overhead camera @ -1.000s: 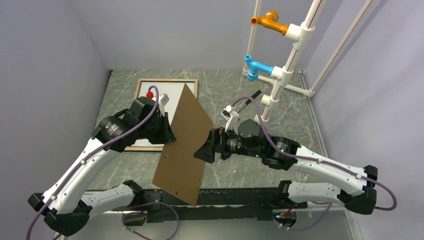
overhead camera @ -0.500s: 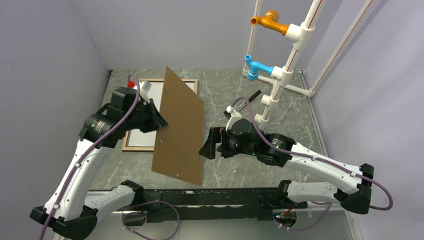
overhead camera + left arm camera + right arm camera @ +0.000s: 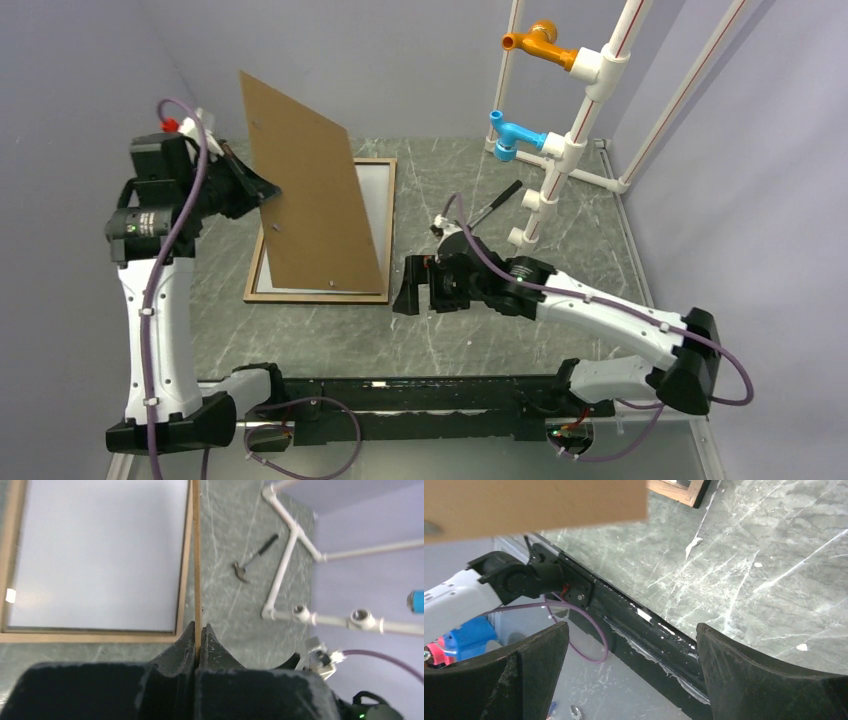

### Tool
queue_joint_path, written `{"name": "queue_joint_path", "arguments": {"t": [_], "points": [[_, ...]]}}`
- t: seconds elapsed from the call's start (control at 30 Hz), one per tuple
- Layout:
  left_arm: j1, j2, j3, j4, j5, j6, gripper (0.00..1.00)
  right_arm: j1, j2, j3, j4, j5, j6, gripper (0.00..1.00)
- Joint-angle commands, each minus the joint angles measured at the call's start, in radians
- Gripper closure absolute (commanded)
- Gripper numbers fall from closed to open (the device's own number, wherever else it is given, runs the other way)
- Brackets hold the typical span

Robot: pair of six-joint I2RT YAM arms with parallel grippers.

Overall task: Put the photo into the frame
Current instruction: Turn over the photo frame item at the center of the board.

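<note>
Since the preceding view, the backing board (image 3: 310, 200) has swung from centre to upper left, covering more of the frame (image 3: 90, 637). The photo (image 3: 100, 555) lies white side up inside the frame's rails, flat on the desk (image 3: 480, 340), left of centre. Left claw (image 3: 198, 635): pinched tight on the board's edge, holding it tilted over the frame. Right claw (image 3: 631, 630): spread wide, holding nothing, low at centre.

A robotics laboratory test cell is shown. A marble-patterned table (image 3: 560, 200) is enclosed by plain lilac walls (image 3: 90, 80). Two white robot arms (image 3: 150, 300) are bolted to a black rail (image 3: 430, 395), and a white pipe rack (image 3: 578, 125) with an orange fitting (image 3: 540, 40) and a blue fitting (image 3: 513, 133) is placed at the back.
</note>
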State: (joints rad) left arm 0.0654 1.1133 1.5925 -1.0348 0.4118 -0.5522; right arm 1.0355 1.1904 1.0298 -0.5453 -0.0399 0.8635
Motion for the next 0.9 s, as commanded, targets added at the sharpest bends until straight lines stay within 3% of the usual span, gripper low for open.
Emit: {"name": "queue_joint_path", "arguments": {"t": [0.0, 0.13, 0.27, 0.37, 0.5, 0.87], "points": [[0.079, -0.01, 0.18, 0.006, -0.016, 0.068, 1.0, -0.003, 0.097, 0.073, 0.009, -0.026, -0.047, 0.0], [0.089, -0.019, 0.289, -0.057, -0.191, 0.135, 1.0, -0.006, 0.214, 0.108, 0.037, -0.016, -0.084, 0.01], [0.09, -0.074, 0.302, -0.053, -0.308, 0.18, 1.0, -0.023, 0.365, 0.218, 0.02, 0.017, -0.132, 0.01], [0.09, -0.111, 0.277, -0.04, -0.311, 0.194, 1.0, -0.055, 0.489, 0.306, -0.013, 0.008, -0.148, 0.03], [0.09, -0.15, 0.215, -0.027, -0.275, 0.198, 1.0, -0.1, 0.616, 0.382, -0.016, -0.032, -0.155, 0.13], [0.089, -0.204, 0.109, -0.007, -0.189, 0.195, 1.0, -0.138, 0.919, 0.622, -0.134, 0.072, -0.234, 0.28]]}}
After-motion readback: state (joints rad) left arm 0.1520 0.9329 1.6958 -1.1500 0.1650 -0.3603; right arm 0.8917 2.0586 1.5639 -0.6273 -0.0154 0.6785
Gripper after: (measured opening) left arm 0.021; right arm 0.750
